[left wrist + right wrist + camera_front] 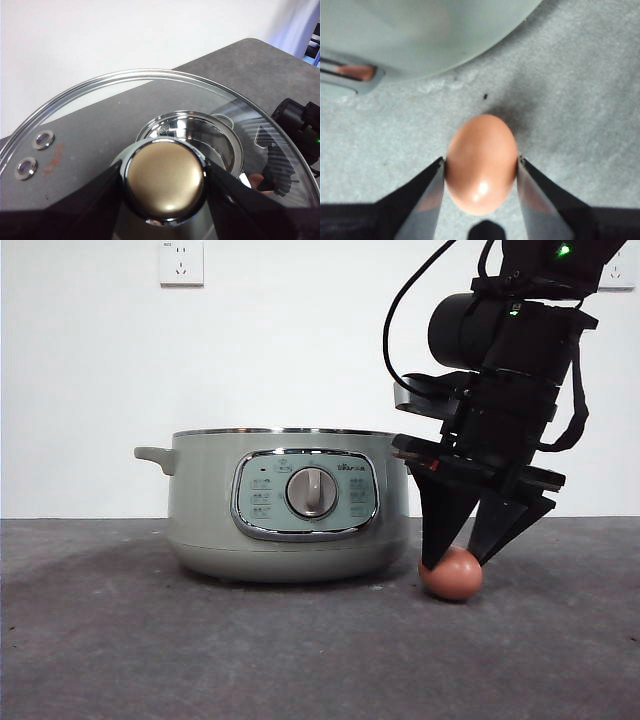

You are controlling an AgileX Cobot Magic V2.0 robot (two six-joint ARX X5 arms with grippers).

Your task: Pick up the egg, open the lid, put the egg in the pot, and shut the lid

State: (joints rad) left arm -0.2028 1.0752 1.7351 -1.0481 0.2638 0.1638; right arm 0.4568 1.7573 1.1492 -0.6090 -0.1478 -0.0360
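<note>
The reddish-brown egg (452, 575) lies on the grey table just right of the sage-green pot (290, 510). My right gripper (457, 562) comes down from above, one jaw against each side of the egg (481, 162), which still rests on the table. The pot stands without its lid in the front view. My left gripper (165, 176) is shut on the knob (165, 182) of the glass lid (100, 115) and holds it high, out of the front view. The pot's open inside (187, 135) shows through the glass below.
The pot's wall (420, 30) curves close behind the egg. The pot's side handle (155, 456) sticks out on the left. The right arm (295, 125) shows dark beside the pot under the lid. A wall socket (181, 262) is on the white wall behind.
</note>
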